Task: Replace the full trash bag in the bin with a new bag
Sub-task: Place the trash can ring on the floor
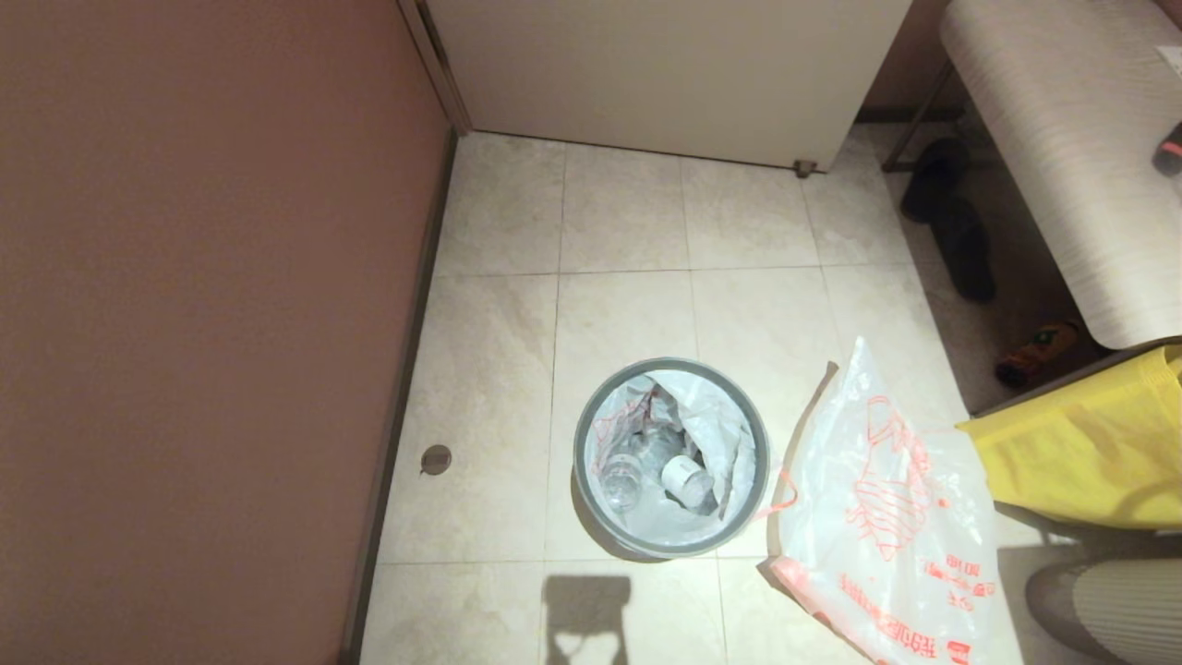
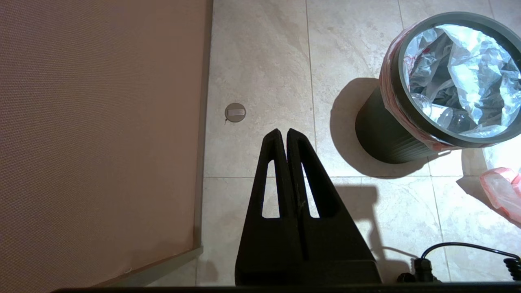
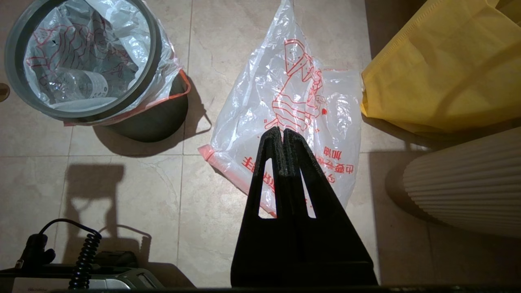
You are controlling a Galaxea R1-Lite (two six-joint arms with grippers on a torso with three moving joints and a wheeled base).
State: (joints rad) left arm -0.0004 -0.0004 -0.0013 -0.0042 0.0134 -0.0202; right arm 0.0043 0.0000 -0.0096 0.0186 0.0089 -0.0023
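Observation:
The black bin point(image 2: 382, 134) stands on the tiled floor with its grey rim ring point(image 1: 591, 416) clamped over the full trash bag point(image 1: 711, 434), whose film lines the inside with clear bottles point(image 1: 637, 466) showing. Its red-orange hem hangs outside the bin wall point(image 3: 179, 87). The new bag point(image 1: 886, 517) lies flat on the floor right of the bin, printed with a red-orange drawing and characters. My left gripper point(image 2: 283, 132) hangs shut above bare tiles, well left of the bin. High over the new bag point(image 3: 293, 93), my right gripper point(image 3: 282, 131) is shut and empty. Neither arm shows in the head view.
A brown wall point(image 1: 203, 323) runs along the left. A yellow fabric bag point(image 1: 1090, 443) and a ribbed cream object point(image 3: 468, 187) stand right of the new bag. A bench point(image 1: 1080, 139), dark shoes point(image 1: 960, 240) and a white door point(image 1: 665, 65) lie beyond. A floor stop point(image 1: 435, 458) sits near the wall.

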